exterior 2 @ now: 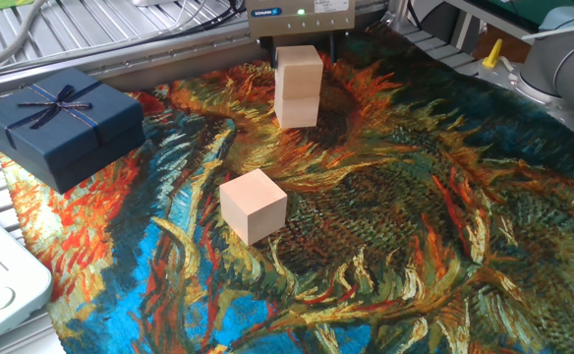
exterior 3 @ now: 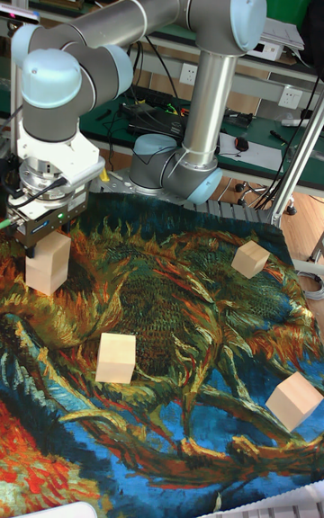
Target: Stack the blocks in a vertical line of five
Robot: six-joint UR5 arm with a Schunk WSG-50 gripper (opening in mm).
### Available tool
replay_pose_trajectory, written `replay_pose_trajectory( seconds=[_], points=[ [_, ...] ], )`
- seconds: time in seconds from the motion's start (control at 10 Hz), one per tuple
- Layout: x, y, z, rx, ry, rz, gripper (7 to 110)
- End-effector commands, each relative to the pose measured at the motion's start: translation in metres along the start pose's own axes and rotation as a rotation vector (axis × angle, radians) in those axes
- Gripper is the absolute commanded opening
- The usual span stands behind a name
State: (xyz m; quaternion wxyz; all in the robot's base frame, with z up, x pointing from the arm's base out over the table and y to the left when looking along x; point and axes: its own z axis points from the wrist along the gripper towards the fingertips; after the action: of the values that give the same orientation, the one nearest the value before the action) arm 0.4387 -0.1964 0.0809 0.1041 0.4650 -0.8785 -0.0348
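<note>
Two-block stack (exterior 2: 298,87) stands at the cloth's far edge; gripper (exterior 2: 300,46) sits over its top block, whether pinching cannot be told. Stacking step two in hand; next, nearest loose block (exterior 2: 254,205) is to be fetched
</note>
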Motion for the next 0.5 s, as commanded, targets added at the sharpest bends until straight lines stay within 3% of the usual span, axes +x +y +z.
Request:
replay_pose_trajectory(
  seconds=[0.0, 0.4],
  points=[
    [0.0001, 0.0000, -0.0007, -0.002, -0.002, 0.006, 88],
    [-0.0003, 0.0003, -0.0002, -0.005, -0.001, 0.004, 88]
  ],
)
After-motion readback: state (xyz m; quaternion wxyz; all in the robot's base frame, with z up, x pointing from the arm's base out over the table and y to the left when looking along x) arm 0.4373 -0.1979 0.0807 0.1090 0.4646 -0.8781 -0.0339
